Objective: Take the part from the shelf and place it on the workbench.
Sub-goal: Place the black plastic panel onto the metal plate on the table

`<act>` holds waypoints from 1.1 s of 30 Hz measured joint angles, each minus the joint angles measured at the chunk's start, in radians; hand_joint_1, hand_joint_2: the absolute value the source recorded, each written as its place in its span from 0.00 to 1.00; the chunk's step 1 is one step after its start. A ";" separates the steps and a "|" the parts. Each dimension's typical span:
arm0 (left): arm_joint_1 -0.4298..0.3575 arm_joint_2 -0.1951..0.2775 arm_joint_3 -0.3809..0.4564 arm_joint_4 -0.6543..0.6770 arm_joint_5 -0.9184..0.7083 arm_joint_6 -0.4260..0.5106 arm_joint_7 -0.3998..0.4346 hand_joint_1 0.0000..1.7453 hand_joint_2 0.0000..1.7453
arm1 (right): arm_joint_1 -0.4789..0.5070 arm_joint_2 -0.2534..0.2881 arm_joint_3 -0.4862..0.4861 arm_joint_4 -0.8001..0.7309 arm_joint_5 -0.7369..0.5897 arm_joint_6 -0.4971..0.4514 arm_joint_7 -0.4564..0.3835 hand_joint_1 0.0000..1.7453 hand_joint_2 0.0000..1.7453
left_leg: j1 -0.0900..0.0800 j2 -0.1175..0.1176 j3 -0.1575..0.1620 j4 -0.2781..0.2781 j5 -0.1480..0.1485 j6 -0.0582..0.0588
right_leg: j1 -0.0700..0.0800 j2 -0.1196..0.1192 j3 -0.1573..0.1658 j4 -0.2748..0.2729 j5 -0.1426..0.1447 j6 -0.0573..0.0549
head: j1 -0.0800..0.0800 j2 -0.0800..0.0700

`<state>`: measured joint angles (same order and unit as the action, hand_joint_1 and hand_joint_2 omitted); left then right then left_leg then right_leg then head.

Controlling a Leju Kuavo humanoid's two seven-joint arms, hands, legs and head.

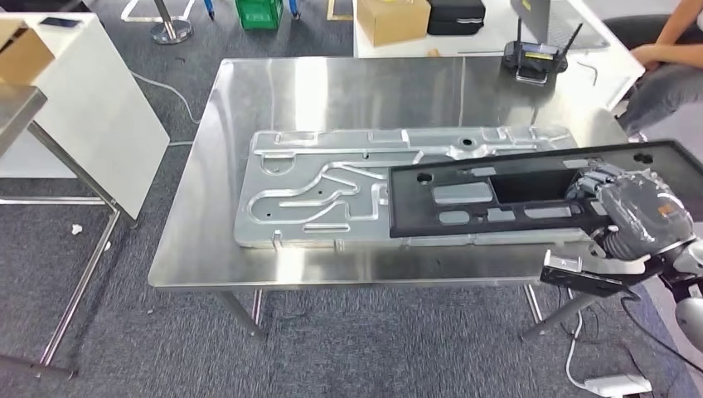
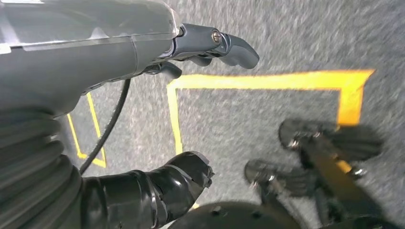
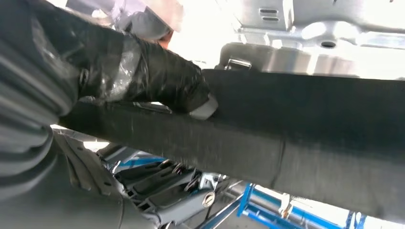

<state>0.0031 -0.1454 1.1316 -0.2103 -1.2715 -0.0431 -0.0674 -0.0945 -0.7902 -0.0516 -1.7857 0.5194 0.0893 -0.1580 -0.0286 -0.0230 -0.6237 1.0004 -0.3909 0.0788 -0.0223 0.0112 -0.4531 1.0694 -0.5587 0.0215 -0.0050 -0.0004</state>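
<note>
A long flat black part with cut-outs is gripped by my right hand right of its middle, over the right side of the steel workbench. The black part overlaps a large silver stamped metal panel lying flat on the bench. In the right wrist view my thumb presses on the black part, whose edge runs across the picture, with the silver panel behind it. My left hand hangs above the grey carpet with its fingers apart and nothing in it.
A white table behind the bench carries a cardboard box, a black case and a remote controller. A person sits at the far right. A white board leans at the left. Yellow floor tape marks the carpet.
</note>
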 joint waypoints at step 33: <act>-0.019 -0.003 0.026 0.000 -0.027 -0.020 0.000 0.00 1.00 | -0.329 0.290 0.346 0.409 0.207 -0.107 0.032 1.00 1.00 | 0.005 -0.002 0.093 0.004 -0.104 -0.025 | 0.009 -0.006 -0.163 -0.024 0.107 -0.023 | 0.005 0.000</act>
<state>-0.0162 -0.1484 1.1572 -0.2102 -1.2985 -0.0629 -0.0669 -0.4234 -0.4998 0.2942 -1.3762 0.7263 -0.0173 -0.1261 -0.0237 -0.0247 -0.5309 1.0042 -0.4951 0.0536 -0.0128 0.0048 -0.6162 1.0456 -0.4512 -0.0010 0.0004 -0.0004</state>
